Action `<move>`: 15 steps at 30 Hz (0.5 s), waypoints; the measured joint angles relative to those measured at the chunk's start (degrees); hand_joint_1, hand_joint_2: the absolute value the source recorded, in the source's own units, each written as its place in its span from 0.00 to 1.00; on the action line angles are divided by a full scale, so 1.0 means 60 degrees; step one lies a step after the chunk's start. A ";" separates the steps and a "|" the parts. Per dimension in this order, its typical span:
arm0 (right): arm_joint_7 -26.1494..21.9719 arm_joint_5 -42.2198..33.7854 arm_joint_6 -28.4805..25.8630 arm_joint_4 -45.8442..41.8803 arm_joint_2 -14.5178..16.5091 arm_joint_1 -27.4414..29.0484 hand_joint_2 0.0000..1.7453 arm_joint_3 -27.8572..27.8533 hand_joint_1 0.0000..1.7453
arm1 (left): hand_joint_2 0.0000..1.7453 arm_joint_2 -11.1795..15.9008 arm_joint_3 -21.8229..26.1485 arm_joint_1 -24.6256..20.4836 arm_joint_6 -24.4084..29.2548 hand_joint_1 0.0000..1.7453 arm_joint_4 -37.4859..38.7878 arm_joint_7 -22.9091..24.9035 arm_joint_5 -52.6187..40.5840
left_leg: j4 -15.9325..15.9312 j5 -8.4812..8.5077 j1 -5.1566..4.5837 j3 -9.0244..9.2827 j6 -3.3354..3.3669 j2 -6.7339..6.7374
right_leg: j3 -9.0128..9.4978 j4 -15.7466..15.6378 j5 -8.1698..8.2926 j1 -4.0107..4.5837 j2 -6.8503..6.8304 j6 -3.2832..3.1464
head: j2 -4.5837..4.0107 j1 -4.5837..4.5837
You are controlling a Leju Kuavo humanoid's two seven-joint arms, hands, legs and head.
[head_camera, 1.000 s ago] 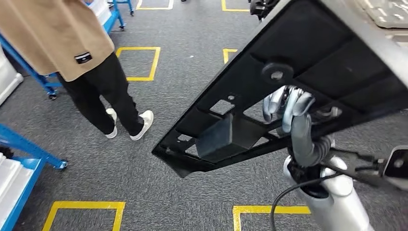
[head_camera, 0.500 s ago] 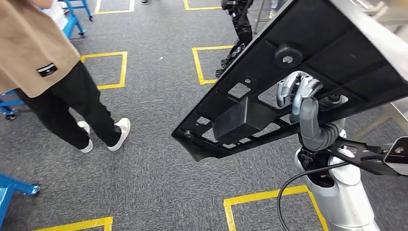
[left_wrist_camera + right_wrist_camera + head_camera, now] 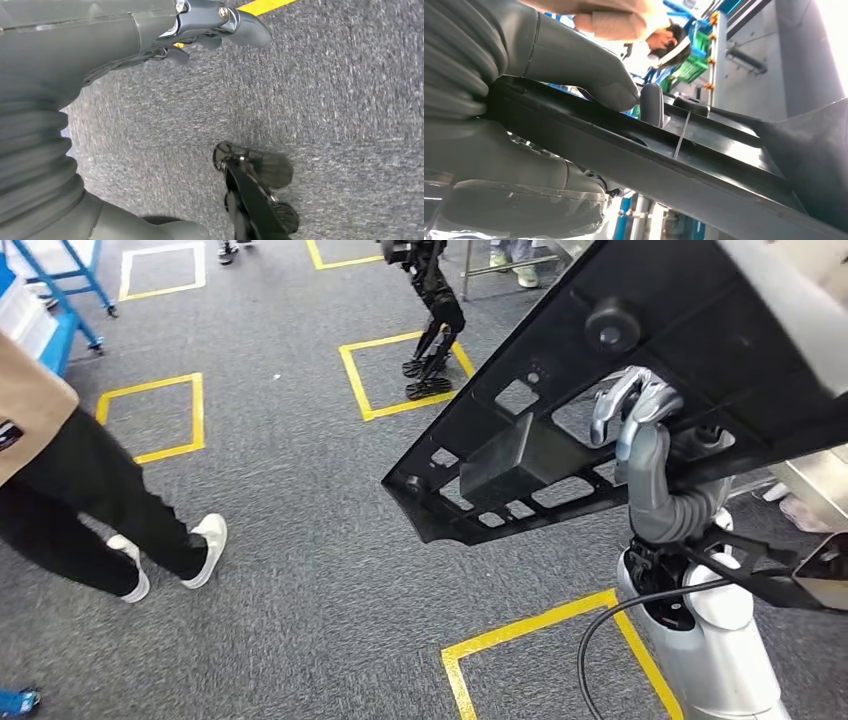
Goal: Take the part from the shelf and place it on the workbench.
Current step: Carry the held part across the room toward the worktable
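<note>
view swung right, part (image 3: 640, 390) (black) clasped in right hand (image 3: 640, 440)

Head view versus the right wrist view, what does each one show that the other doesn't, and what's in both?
Head view alone: grey carpet with yellow floor squares, a person's legs and white shoes, and another robot's dark legs. Right wrist view alone: blue racking with green bins behind, and the thumb pressed on the part's edge. Both: the right hand gripping the black part.
</note>
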 joint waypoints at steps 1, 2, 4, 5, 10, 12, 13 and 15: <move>-0.0045 0.0033 -0.0016 -0.0016 -0.0001 0.0083 1.00 -0.0005 1.00 | 1.00 -0.0001 0.0000 0.0022 -0.0004 0.00 0.0000 -0.0009 -0.0012 | 0.0234 0.0025 0.0001 -0.0155 0.0000 -0.0011 | 0.0000 0.0016 -0.0005 0.0006 0.0130 0.0001 | 0.0000 -0.0001; -0.0095 0.0063 -0.0023 -0.0038 -0.0002 0.0156 1.00 -0.0015 1.00 | 1.00 -0.0002 0.0000 0.0036 -0.0006 0.00 0.0000 -0.0016 -0.0024 | 0.0067 0.0247 0.0005 -0.0125 0.0009 -0.0026 | 0.0001 0.0036 -0.0010 0.0006 0.0265 0.0007 | 0.0000 -0.0001; -0.0221 0.0109 0.0023 -0.0101 -0.0004 0.0273 1.00 -0.0044 1.00 | 1.00 -0.0005 -0.0001 0.0039 -0.0006 0.00 0.0000 -0.0028 -0.0035 | -0.1183 0.0972 0.0031 0.0386 0.0053 -0.0289 | 0.0003 0.0083 -0.0033 -0.0008 0.0526 0.0044 | 0.0000 0.0000; -0.0290 0.0126 0.0070 -0.0125 -0.0004 0.0318 1.00 -0.0058 1.00 | 1.00 -0.0014 -0.0002 0.0034 -0.0005 0.00 0.0000 -0.0029 -0.0031 | -0.1831 0.1222 0.0056 0.0657 0.0077 -0.0550 | -0.0021 0.0117 -0.0042 -0.0005 0.0648 0.0081 | 0.0000 0.0006; -0.0426 0.0286 0.0312 -0.0209 -0.0004 0.0512 1.00 -0.0104 1.00 | 1.00 -0.0136 -0.0004 0.0013 0.0023 0.00 0.0004 -0.0041 0.0042 | -0.2520 0.1396 0.0050 0.0957 0.0304 -0.0661 | -0.0224 0.0167 0.0017 -0.0075 0.1069 0.0381 | 0.0000 0.0017; -0.0405 0.0396 0.0350 -0.0289 -0.0002 0.0527 1.00 -0.0130 1.00 | 1.00 -0.0186 -0.0004 -0.0020 0.0022 0.00 0.0010 -0.0054 0.0048 | -0.2629 0.1455 0.0070 0.0993 0.0436 -0.0403 | -0.0459 0.0627 -0.0283 -0.0045 0.0595 0.0450 | 0.0000 0.0080; -0.0388 0.0448 0.0353 -0.0323 0.0003 0.0531 1.00 -0.0139 1.00 | 1.00 -0.0194 -0.0004 -0.0025 0.0019 0.00 0.0011 -0.0060 0.0047 | -0.2652 0.1464 0.0059 0.0999 0.0474 -0.0273 | -0.0711 0.1163 -0.0580 -0.0042 0.0246 0.0469 | 0.0000 0.0112; -0.0342 0.0535 0.0355 -0.0365 0.0014 0.0550 1.00 -0.0149 1.00 | 1.00 -0.0210 -0.0004 0.0003 -0.0002 0.00 0.0011 -0.0074 0.0046 | -0.2656 0.1453 0.0023 0.0993 0.0504 -0.0009 | -0.1331 0.2451 -0.1132 -0.0064 -0.0098 0.0522 | 0.0000 0.0139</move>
